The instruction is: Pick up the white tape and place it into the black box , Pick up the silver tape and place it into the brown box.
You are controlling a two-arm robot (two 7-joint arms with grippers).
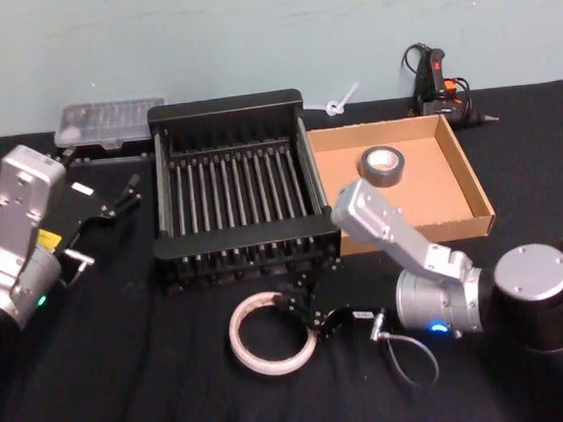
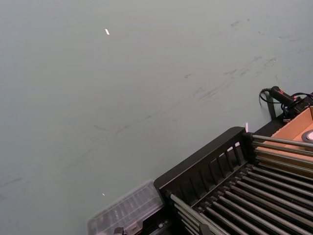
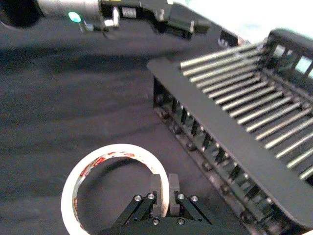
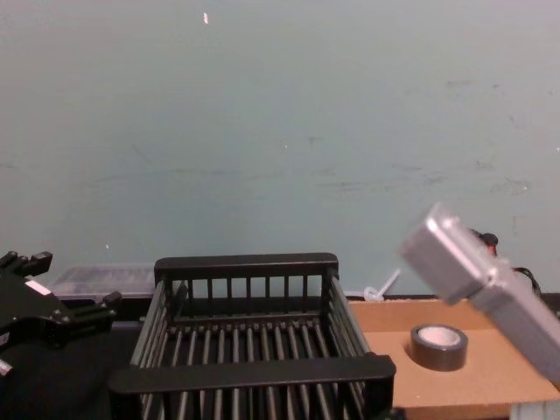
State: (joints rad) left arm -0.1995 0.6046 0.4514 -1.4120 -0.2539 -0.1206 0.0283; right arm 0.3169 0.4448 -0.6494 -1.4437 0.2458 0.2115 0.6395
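On the black tabletop (image 1: 129, 376), the black box (image 1: 237, 190) sits just left of the brown box (image 1: 453, 175), which holds the silver tape (image 1: 383, 165). The right pincer (image 3: 164, 193) is clamped on the white tape (image 1: 268, 334) before the crate. The left pincer (image 1: 126, 195) hangs apart.

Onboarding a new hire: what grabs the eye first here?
The right gripper, low on the black cloth in front of the black box, clamps the rim of the white tape. Next, the silver tape already lying in the brown box. The left gripper sits open beside the black box's left side.
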